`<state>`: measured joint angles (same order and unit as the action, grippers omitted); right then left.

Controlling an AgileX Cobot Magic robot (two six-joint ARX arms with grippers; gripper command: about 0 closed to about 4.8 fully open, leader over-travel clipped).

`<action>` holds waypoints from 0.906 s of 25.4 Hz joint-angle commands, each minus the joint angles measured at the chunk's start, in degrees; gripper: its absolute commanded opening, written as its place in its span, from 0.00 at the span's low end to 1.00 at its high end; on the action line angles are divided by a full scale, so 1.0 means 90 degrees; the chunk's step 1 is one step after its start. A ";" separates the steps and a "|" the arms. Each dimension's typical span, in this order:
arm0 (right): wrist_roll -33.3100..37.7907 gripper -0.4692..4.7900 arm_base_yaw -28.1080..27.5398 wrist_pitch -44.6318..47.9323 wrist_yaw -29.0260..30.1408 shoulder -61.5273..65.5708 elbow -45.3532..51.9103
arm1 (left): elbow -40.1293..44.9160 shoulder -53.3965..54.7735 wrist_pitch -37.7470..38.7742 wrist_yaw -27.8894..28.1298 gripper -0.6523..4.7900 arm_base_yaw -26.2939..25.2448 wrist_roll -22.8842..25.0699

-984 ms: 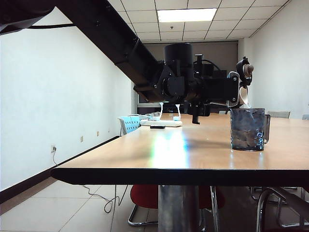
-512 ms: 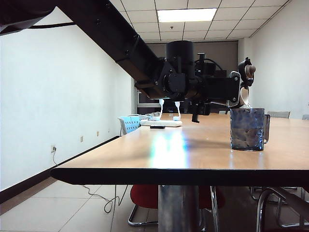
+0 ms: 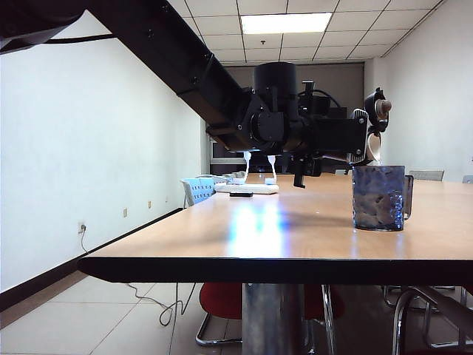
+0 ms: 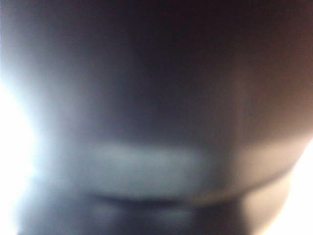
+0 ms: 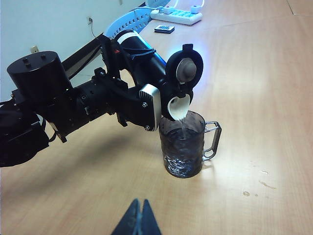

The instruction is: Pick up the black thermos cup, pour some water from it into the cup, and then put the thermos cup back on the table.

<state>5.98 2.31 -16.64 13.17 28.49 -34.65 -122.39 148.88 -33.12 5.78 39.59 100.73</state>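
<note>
While left wrist blurs, right wrist shows left pincer point(image 5: 146, 105) gripping black thermos cup point(image 5: 142, 58); right pincer point(image 5: 138, 220) closed.

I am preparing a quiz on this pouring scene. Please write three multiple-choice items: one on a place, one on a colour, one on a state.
1. Where is the thermos spout?
A. Over the cup's mouth
B. Flat on the table
C. Beside the power strip

2. What colour is the power strip at the far end of the table?
A. Red
B. White
C. Green

3. How is the thermos lid?
A. Shut
B. Flipped open
C. Removed and lying on the table

Answers:
1 A: the left end effector holds the black thermos cup tipped, spout above the cup on the table.
2 B: the power strip looks white.
3 B: the lid stands up, hinged open, water running down.
The right end effector hangs shut, away from the cup.
</note>
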 commanded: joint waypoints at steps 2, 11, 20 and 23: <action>-0.0002 0.09 0.0000 0.0063 0.0007 -0.0010 -0.0034 | -0.0068 -0.0087 -0.0172 -0.0044 0.34 0.0017 -0.0036; -0.0002 0.09 -0.0002 0.0068 0.0007 -0.0010 -0.0034 | -0.0068 -0.0085 -0.0138 -0.0073 0.34 0.0015 -0.1469; -0.0002 0.09 -0.0002 0.0070 0.0007 -0.0010 -0.0034 | -0.0092 -0.0087 -0.1005 0.0610 0.34 -0.0044 -0.4473; -0.0002 0.09 -0.0002 0.0070 0.0005 -0.0007 -0.0034 | -0.0102 -0.0136 -0.1190 0.0797 0.34 -0.0051 -0.5413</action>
<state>5.98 2.31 -16.64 13.15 28.49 -34.65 -122.65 148.86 -40.62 12.60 39.11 55.13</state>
